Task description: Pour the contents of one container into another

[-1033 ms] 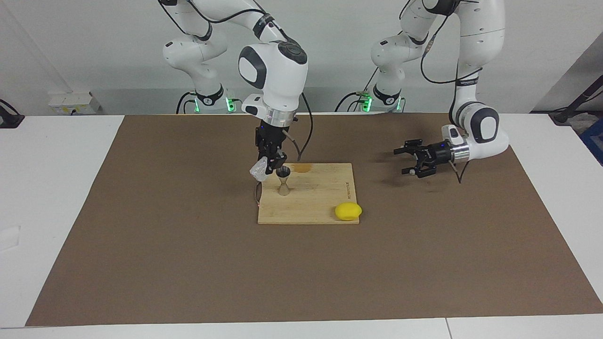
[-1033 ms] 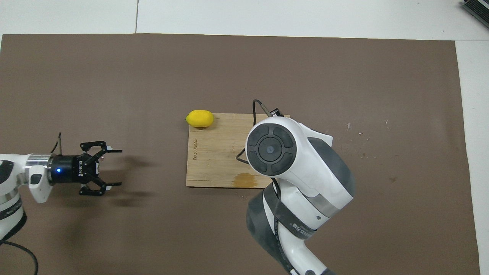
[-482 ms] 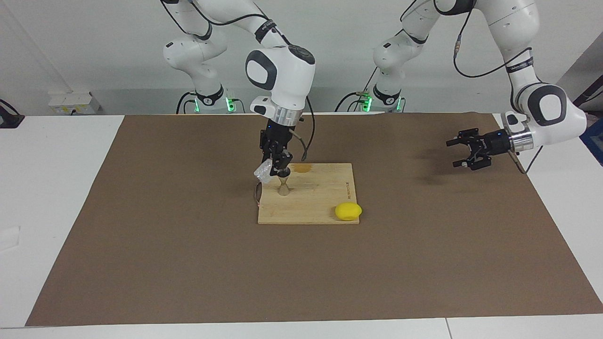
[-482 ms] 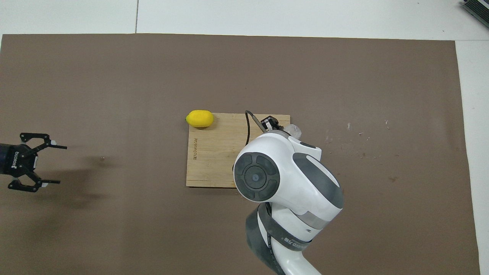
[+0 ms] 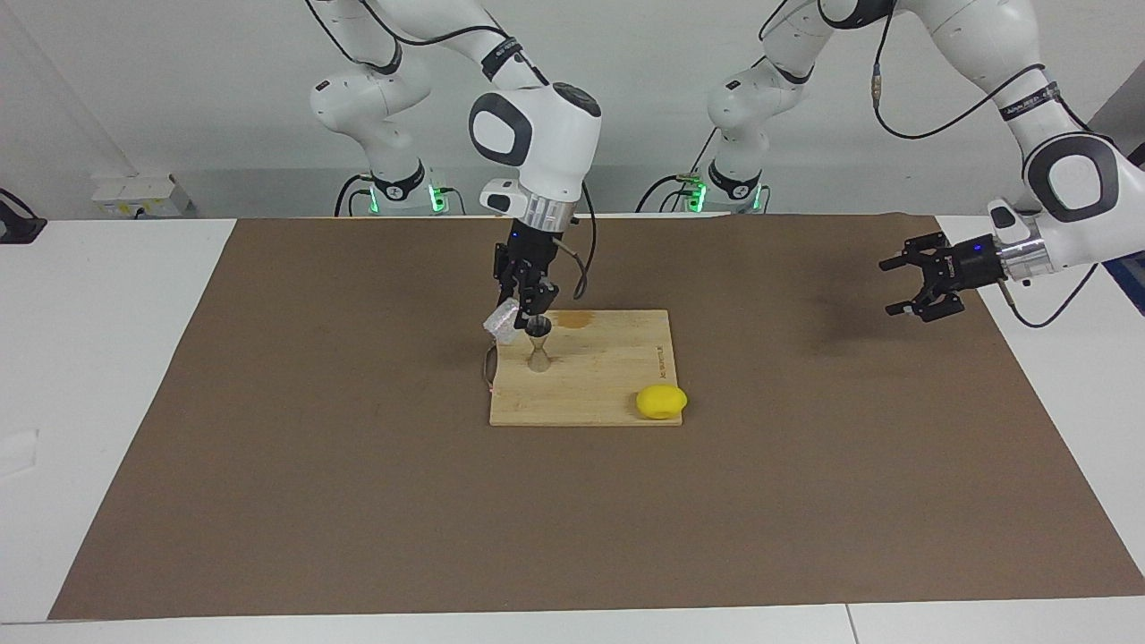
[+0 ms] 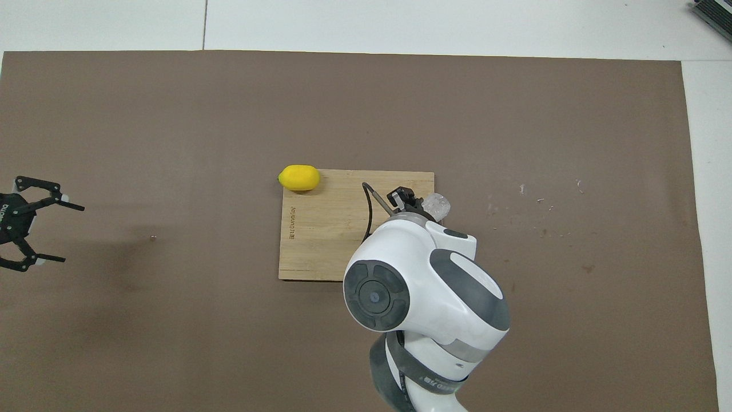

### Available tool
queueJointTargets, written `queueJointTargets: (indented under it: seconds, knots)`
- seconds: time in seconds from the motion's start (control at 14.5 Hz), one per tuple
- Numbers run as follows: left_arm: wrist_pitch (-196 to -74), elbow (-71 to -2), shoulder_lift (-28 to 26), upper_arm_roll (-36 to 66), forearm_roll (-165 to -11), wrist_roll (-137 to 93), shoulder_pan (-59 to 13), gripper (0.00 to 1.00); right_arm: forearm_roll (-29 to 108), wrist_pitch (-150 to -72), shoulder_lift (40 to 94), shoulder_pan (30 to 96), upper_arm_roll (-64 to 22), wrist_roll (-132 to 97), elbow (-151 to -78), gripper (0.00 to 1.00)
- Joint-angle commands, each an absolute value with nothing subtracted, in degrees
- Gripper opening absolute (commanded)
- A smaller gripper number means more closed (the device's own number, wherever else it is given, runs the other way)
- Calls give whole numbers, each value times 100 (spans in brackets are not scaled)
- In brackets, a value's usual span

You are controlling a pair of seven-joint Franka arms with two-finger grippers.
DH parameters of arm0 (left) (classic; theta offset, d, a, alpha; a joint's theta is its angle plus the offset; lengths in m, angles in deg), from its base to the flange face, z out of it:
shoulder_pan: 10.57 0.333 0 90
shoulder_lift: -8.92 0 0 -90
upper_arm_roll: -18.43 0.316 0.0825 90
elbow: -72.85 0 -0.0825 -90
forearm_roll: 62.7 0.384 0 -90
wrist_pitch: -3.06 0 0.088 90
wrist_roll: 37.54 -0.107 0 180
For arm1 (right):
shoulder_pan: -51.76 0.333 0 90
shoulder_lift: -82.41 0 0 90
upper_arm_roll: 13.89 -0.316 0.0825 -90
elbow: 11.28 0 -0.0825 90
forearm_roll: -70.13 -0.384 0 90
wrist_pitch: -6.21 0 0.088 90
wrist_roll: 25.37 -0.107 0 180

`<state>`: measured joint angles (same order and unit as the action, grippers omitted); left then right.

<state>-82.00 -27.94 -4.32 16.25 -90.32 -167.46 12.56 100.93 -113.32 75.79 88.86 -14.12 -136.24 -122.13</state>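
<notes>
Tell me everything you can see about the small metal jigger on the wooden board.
The jigger is a small grey-silver metal piece shaped like an hourglass: two cones joined at a narrow waist. It stands upright on the wooden board, on the part toward the right arm's end of the table. The right claw hangs just over its open mouth, shut on the clear cup, which is tilted beside the rim. Whether the cup touches the rim cannot be told. In the overhead view the right arm hides the jigger.
</notes>
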Motion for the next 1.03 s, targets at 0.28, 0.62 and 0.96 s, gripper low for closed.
queueJointTargets:
  seconds: [0.28,0.62,0.96]
  knots:
    - [-9544,-3471,364,1685,-7967,-14962,201,100,10300,-11543,7740,8885,-1397,-13822,-12405,23]
    - [-9862,-3666,523,1685,-7352,-12697,-458,100,10308,-11561,7732,8877,-1397,-13831,-12387,23]
    - [-10003,-3763,567,1676,-6596,-10306,-1056,100,10422,-11719,7740,8903,-1397,-13866,-12431,23]
